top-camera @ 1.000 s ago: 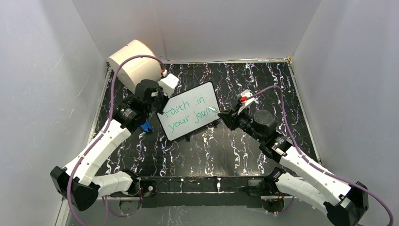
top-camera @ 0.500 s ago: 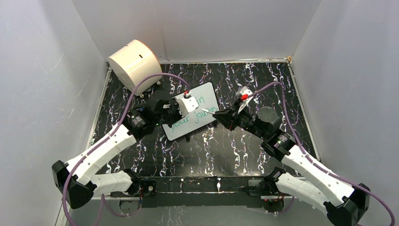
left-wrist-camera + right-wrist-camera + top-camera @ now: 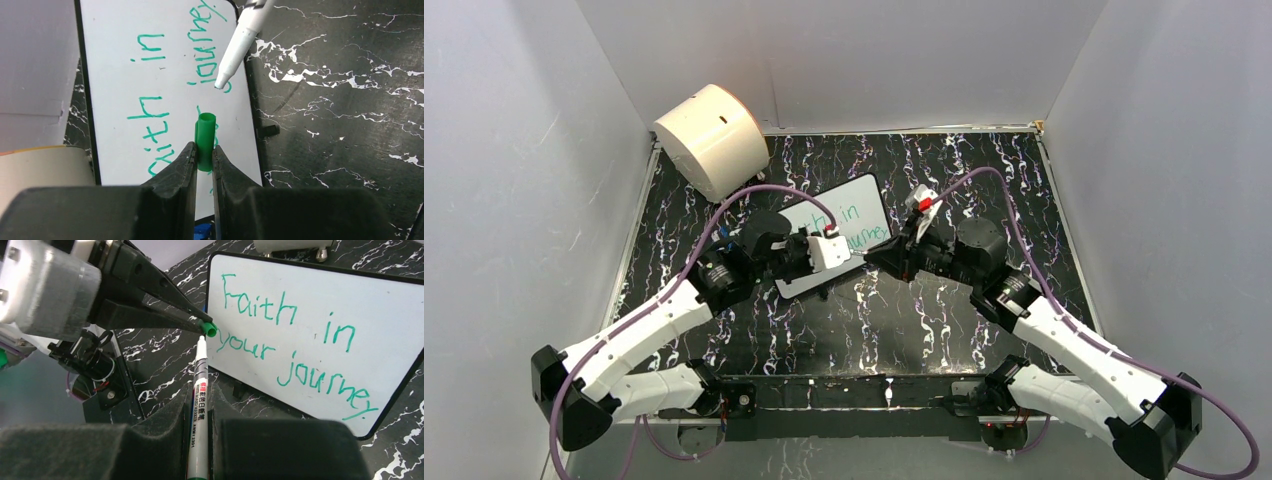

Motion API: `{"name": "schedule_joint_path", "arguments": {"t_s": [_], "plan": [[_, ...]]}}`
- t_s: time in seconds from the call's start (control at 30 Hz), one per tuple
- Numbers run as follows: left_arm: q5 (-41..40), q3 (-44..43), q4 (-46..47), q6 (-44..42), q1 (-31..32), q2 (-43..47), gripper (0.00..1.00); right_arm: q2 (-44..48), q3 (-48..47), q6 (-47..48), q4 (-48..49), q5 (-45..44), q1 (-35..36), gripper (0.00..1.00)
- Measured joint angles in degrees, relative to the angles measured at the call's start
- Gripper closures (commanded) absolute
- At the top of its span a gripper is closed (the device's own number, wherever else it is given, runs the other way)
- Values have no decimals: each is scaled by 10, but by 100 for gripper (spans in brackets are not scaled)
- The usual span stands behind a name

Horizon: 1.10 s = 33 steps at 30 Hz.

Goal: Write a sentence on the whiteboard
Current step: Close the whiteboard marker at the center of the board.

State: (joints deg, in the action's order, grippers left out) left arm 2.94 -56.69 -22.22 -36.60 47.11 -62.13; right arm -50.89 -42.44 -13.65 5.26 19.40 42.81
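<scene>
The whiteboard (image 3: 380, 305) stands tilted on the black marbled table, and the green sentence (image 3: 280, 315) reads "Faith in your journey" in two slanted lines. My left gripper (image 3: 204, 150) is shut on a short green cap (image 3: 205, 140), held above the board (image 3: 120, 75) over the lettering (image 3: 150, 65). My right gripper (image 3: 199, 392) is shut on a white marker (image 3: 201, 365). The marker's bare tip points at the cap's open end (image 3: 210, 329), a small gap away. In the top view both grippers (image 3: 856, 256) (image 3: 876, 258) meet over the board.
A cream cylindrical drum (image 3: 712, 140) sits at the back left corner. A small blue thing (image 3: 202, 232) shows under my left fingers by the board's edge. White walls close in the table (image 3: 984, 180) on three sides.
My left arm has swung from the board's left side to over its middle, bringing the cap. My right gripper has turned the marker toward the cap.
</scene>
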Motion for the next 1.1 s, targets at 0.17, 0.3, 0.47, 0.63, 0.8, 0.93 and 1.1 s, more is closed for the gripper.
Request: {"name": "schedule_joint_path", "arguments": {"t_s": [0.17, 0.3, 0.47, 0.63, 0.8, 0.93, 1.1], "plan": [[11, 21, 26, -20, 2, 28, 100, -17, -11, -1, -9, 20, 0, 100], [20, 23, 38, -26, 4, 30, 100, -28, -12, -2, -10, 33, 0, 100], [26, 25, 40, -31, 4, 30, 100, -30, -12, -3, -11, 34, 0, 100], [32, 25, 41, -34, 4, 30, 100, -30, -12, -3, -13, 30, 0, 100], [39, 27, 42, -35, 4, 30, 100, -30, -12, -4, -13, 15, 0, 100], [41, 27, 42, -35, 4, 30, 100, -30, -12, -5, -13, 4, 0, 100], [42, 27, 42, -38, 4, 29, 100, -30, -12, -6, -13, 2, 0, 100]]}}
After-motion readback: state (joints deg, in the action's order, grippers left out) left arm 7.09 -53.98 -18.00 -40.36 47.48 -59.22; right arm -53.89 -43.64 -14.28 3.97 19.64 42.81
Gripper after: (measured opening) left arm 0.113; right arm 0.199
